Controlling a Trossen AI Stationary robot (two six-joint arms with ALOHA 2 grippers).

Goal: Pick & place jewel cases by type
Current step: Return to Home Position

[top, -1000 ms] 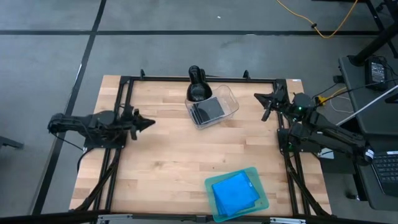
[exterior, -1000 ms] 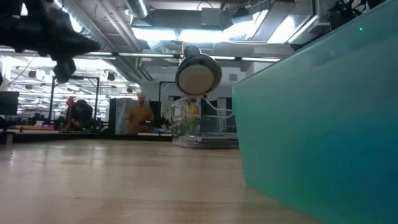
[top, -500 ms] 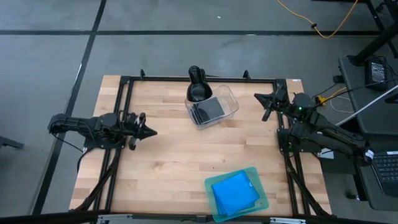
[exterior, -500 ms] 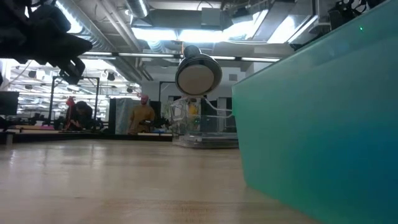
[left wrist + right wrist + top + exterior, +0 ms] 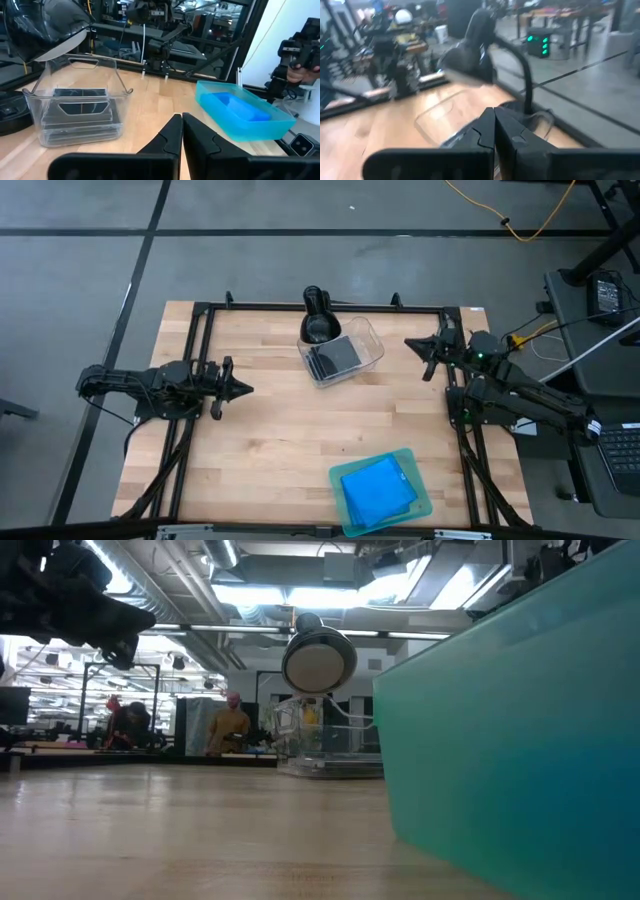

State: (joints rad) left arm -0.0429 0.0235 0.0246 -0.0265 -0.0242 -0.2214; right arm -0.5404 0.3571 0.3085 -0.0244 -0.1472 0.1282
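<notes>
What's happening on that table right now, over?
Left gripper, right gripper: shut, empty, at the sides. Blue cases in teal tray, black cases in clear tub. Nothing blocking.

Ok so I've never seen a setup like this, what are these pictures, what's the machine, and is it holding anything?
It is a robot with two dark arms at a wooden table. One picture looks straight down, one looks level across the tabletop, and two come from cameras on the arms' wrists. The left tool and the right tool hang over the table's left and right parts, both shut, holding nothing. On the table stand a clear tub with black cases inside and a teal tray with blue cases inside.
</notes>
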